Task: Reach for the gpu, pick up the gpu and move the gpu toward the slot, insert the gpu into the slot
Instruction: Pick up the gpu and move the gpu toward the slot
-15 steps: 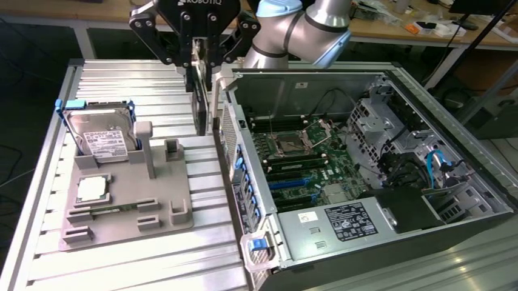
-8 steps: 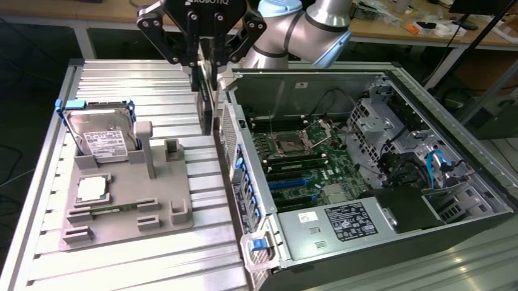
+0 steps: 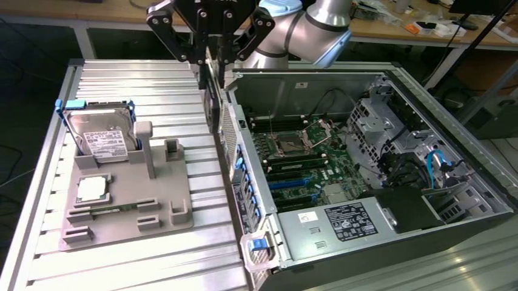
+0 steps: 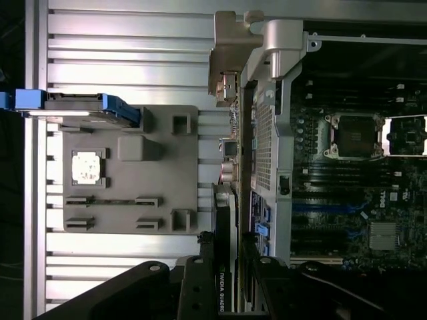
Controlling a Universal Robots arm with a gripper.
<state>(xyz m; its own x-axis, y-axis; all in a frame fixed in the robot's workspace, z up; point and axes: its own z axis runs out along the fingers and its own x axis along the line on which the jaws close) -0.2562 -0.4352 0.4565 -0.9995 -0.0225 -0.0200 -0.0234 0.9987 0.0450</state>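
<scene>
In the exterior view, your hand (image 3: 215,53) hangs high over the line where the ribbed surface (image 3: 145,79) meets the open computer case (image 3: 292,91). Its fingers pinch the gpu (image 3: 215,100), which dangles edge-on and upright just beside the case's perforated rear wall (image 3: 230,142). The slot (image 3: 287,177) — the blue strip on the motherboard, just past the black memory strips (image 3: 295,159) — lies well apart from the card, lower and further to the exterior view's right. The grey fixture (image 3: 166,188) with the hard drive (image 3: 101,138) and processor chip (image 3: 92,189) sits on the exterior view's left. In the wrist view, you see the gpu (image 4: 224,267) as a thin dark edge clamped between the fingers (image 4: 195,287), with the rear wall (image 4: 263,133) just beside it and the slot (image 4: 327,207) off inside the case. The likely trouble, as I judge it, is that the card sits so close to that wall that its bracket or lower edge could catch the rim — and a knock there could twist it in the pinch, so its edge would meet the slot skewed or land on a neighbouring connector
</scene>
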